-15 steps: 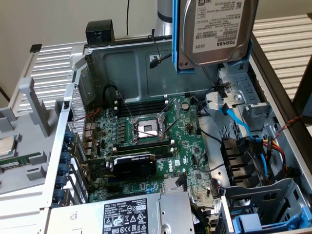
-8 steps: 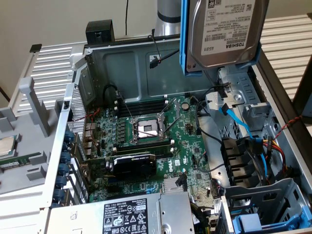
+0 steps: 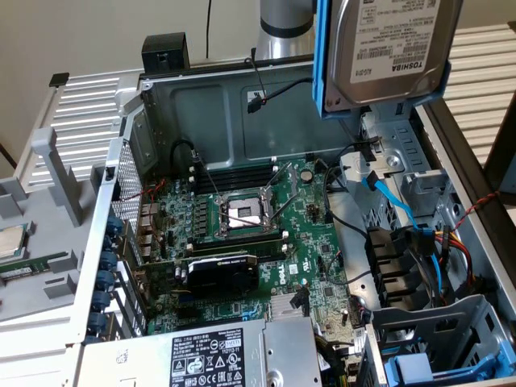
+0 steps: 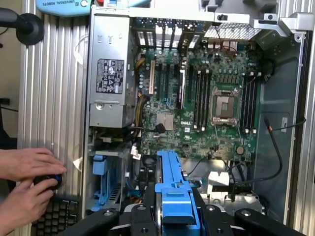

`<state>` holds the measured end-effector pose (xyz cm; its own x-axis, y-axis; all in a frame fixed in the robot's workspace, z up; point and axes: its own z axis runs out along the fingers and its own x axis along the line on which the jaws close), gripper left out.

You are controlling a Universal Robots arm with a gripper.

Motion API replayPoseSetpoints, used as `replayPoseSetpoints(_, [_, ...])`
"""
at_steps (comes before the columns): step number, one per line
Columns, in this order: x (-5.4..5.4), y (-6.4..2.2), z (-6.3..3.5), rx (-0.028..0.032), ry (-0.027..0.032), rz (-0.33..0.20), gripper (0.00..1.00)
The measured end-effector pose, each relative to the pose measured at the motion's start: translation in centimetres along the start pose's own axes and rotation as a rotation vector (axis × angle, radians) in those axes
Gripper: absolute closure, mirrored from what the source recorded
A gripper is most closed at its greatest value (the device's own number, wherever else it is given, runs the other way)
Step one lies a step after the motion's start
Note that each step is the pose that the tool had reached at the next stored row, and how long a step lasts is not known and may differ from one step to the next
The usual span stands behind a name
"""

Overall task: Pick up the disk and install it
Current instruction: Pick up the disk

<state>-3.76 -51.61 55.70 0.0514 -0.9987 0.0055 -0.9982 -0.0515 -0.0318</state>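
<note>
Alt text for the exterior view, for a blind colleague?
The blue-framed disk hangs above the open computer case at the exterior view's upper right. Below lie the motherboard and the power supply.

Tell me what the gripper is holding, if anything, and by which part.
The gripper holds the disk, clamped across its blue carrier frame, with the disk raised over the open computer case.

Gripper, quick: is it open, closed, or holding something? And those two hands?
Gripper: closed on the disk.
Hands: resting on a small dark object; cannot tell what it is.
</note>
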Motion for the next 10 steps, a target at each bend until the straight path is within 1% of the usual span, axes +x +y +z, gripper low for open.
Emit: replayPoseSetpoints(10, [1.8,-0.38,-0.92,0.0004,-0.0051,0.0,0.63])
